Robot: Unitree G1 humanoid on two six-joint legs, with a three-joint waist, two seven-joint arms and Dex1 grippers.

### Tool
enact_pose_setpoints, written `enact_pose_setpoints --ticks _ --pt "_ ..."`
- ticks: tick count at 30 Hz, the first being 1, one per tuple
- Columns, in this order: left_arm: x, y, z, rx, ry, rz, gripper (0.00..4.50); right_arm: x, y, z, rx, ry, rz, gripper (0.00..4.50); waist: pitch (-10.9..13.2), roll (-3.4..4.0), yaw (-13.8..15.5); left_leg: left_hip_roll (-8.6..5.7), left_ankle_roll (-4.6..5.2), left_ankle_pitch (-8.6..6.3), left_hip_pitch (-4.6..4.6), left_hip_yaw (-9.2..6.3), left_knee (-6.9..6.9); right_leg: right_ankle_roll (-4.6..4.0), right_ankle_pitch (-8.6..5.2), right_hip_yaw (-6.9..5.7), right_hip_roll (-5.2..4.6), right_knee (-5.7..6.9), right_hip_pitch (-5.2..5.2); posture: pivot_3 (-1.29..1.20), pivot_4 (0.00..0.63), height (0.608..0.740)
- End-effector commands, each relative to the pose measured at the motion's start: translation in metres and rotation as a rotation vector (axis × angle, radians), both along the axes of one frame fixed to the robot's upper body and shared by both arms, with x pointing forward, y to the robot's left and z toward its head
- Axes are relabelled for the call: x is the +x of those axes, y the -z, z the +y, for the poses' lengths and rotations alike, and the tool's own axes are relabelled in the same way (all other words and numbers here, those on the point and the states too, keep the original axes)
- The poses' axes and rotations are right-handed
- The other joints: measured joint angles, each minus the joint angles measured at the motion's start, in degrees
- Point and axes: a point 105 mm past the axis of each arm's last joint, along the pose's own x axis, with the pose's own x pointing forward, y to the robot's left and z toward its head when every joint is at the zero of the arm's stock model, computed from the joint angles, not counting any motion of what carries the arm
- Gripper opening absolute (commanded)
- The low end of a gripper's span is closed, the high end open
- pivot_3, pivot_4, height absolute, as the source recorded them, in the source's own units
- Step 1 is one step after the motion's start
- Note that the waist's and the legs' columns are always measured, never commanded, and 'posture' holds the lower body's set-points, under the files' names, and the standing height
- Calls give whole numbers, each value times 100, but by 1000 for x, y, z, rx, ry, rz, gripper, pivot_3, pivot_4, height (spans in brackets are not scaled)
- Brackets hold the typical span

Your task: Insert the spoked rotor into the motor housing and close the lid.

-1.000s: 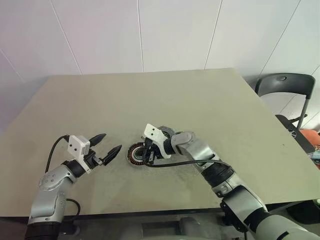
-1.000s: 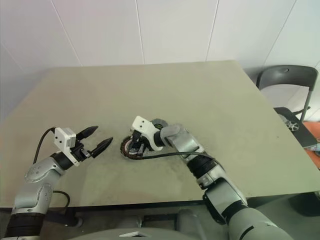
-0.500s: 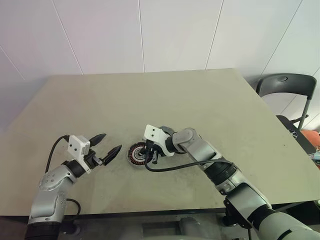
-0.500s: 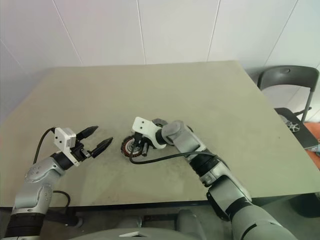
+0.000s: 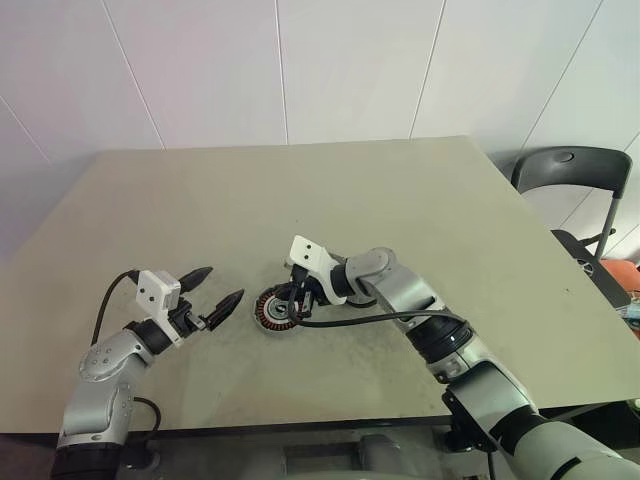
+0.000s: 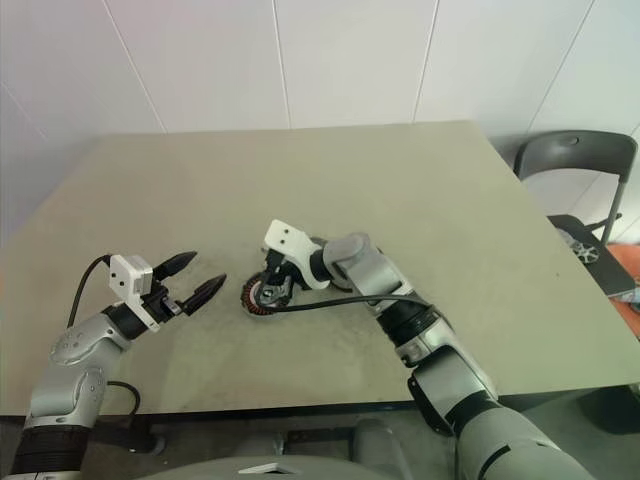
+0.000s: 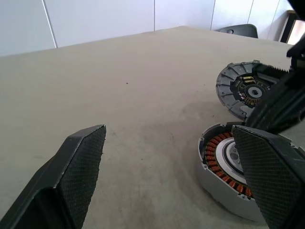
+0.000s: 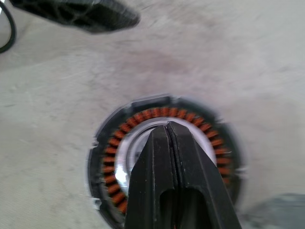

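**A:** Talk me through it. Where's the motor housing?

**B:** The motor housing (image 5: 268, 312) lies flat on the worktop (image 5: 400, 200), near the front edge, copper windings facing up. I've got my right claw (image 8: 167, 125) angled down right over its silvery centre, with the two black fingers pressed tight together and nothing between them.

**A:** Why closed?

**B:** My read is that closed fingers make one narrow tip. That suits prodding or pressing something down into the middle of the ring without catching the windings. I can't tell whether the tip is actually touching the centre.

**A:** So is the spoked rotor in?

**B:** I can't say. The centre inside the windings looks pale and shiny, but the fingers cover most of it and I see no spokes. I can't pick the rotor out anywhere else either.

**A:** And the left side?

**B:** My left claw (image 5: 226, 282) hangs level just above the worktop. Its fingers are spread wide and empty, pointing at the housing from its left, near it but apart. I judge it's parked there to steady the housing if it slides.

**A:** Lid?

**B:** The lid (image 7: 238, 88) is off. It's the bluish-grey disc with the dark centre, sitting on the worktop just beyond the housing, beside my right wrist. It's close enough to fetch once the centre is settled.
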Motion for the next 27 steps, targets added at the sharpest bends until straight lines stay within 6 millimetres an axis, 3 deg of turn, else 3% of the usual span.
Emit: enact_pose_setpoints --ticks 1,8,13,18,24,27 --pt "3 -9 -1 12 6 -37 4500 -4 0 5 42 0 42 28 0 0 0 0 0 0 0 1 1 0 0 0 0 0 0 0 0 740" --pt "2 -8 -1 14 2 -36 4500 -6 19 1 17 33 106 28 -1 -1 -7 0 0 0 4 1 1 0 0 0 0 0 3 0 0 740" --pt "2 -8 -1 14 2 -37 4500 -5 29 0 79 116 250 28 -4 -2 -11 0 0 0 11 1 1 0 0 0 1 1 10 0 0 740" --pt "2 -8 -1 15 2 -38 4500 8 35 -11 59 202 251 28 -14 -2 -11 0 0 0 19 1 3 -1 0 0 2 2 19 0 0 740" --pt "2 -8 -1 18 4 -37 4500 14 17 -15 93 183 224 28 -14 -1 11 -1 -3 5 22 0 23 -3 2 0 5 2 33 0 0 740" --pt "2 -8 -2 18 6 -36 4500 9 -13 -5 251 123 276 28 -14 -1 10 -2 -2 5 18 0 25 -3 2 0 5 2 33 0 0 740"
